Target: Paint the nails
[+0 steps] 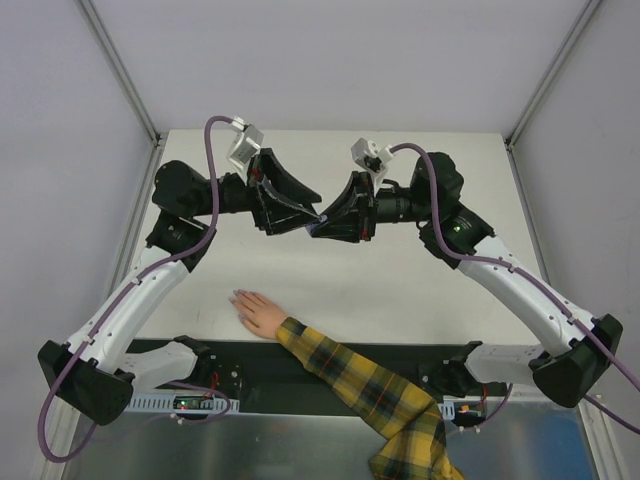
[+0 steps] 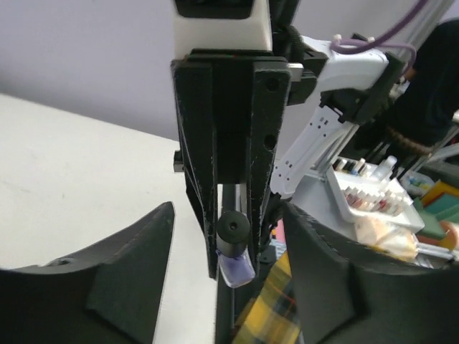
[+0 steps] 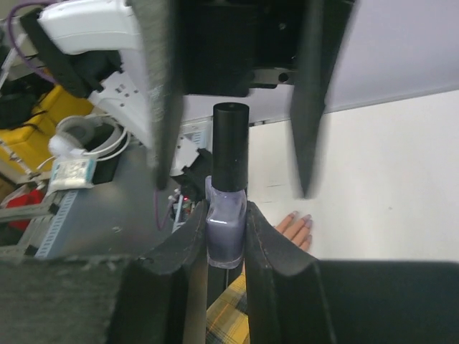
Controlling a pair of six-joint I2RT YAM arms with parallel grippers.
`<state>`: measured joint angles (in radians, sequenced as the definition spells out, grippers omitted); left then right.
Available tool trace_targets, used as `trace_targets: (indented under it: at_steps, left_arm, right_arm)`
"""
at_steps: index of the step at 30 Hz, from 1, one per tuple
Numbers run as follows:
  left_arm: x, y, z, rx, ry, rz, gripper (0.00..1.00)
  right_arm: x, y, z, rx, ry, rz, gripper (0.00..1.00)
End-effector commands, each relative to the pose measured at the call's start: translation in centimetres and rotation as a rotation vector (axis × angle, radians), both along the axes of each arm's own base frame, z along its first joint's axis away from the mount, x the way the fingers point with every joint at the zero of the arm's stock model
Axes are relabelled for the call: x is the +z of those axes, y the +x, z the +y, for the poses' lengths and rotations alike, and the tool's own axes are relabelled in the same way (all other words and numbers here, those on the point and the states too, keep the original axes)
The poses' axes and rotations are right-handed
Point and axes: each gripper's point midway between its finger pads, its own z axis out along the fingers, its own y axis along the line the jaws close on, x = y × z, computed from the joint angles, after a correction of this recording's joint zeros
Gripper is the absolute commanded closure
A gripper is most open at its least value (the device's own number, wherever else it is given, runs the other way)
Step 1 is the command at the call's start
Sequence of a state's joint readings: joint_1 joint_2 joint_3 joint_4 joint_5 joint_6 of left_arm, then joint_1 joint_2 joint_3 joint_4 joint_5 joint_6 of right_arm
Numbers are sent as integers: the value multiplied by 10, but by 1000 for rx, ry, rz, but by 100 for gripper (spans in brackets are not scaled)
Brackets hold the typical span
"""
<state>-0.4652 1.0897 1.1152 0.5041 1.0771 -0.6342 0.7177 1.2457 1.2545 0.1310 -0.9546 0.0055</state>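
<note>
The peach mannequin hand (image 1: 258, 312) lies flat near the table's front edge, its plaid sleeve (image 1: 370, 385) running to the lower right. Its pale lilac nails (image 1: 238, 297) point to the far left; they also show in the right wrist view (image 3: 307, 219). My right gripper (image 1: 332, 222) (image 3: 226, 209) is shut on the small purple polish bottle (image 3: 225, 235), held in the air above the table's middle. The bottle's black cap (image 3: 230, 143) (image 2: 233, 229) points at my left gripper (image 1: 303, 215) (image 2: 228, 215), which is open with one finger on each side of the cap, not touching it.
A white tray (image 2: 336, 179) with several small polish bottles stands off the table, behind the right arm in the left wrist view. A black strip (image 1: 250, 365) runs along the table's near edge. Metal frame posts (image 1: 120, 70) rise at the far corners.
</note>
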Motion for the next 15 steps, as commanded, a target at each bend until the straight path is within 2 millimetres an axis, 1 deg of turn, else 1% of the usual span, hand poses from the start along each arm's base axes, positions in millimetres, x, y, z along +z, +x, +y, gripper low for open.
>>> trace_targets:
  at_steps: [1, 3, 4, 5, 7, 8, 9, 10, 11, 12, 13, 14, 15]
  left_arm:
    - [-1, 19, 5, 169, 30, -17, 31]
    - [0, 26, 10, 239, 35, -24, 26]
    - [0, 36, 13, 299, 33, -18, 26]
    - [-3, 39, 15, 328, 42, -10, 25]
    - [-8, 52, 19, 404, 44, 19, 25]
    - [-11, 55, 19, 417, 47, 48, 26]
    - [-12, 57, 20, 424, 46, 62, 27]
    - [-12, 58, 19, 423, 47, 70, 28]
    - [-14, 59, 18, 421, 50, 78, 29]
    - [-16, 60, 18, 424, 52, 80, 29]
    - [-18, 63, 18, 433, 54, 88, 32]
    - [-20, 66, 19, 449, 55, 103, 36]
    - [-21, 67, 19, 453, 56, 117, 38]
  right_arm:
    - [9, 28, -12, -233, -13, -78, 100]
    - [1, 37, -11, -289, -36, -93, 100]
    - [-2, 51, -13, -372, -52, -93, 100]
    - [-9, 53, -14, -401, -83, -85, 100]
    - [-12, 54, -11, -440, -110, -116, 100]
    - [-15, 60, -10, -485, -127, -134, 100]
    - [-16, 54, -4, -482, -137, -157, 99]
    - [-17, 61, -6, -532, -152, -188, 100]
    - [-18, 63, -3, -546, -163, -200, 100]
    - [-17, 58, 1, -546, -167, -209, 100]
    - [-17, 64, -1, -588, -180, -222, 100]
    - [-14, 64, 1, -601, -178, -233, 99]
    - [-15, 62, 5, -606, -182, -239, 100]
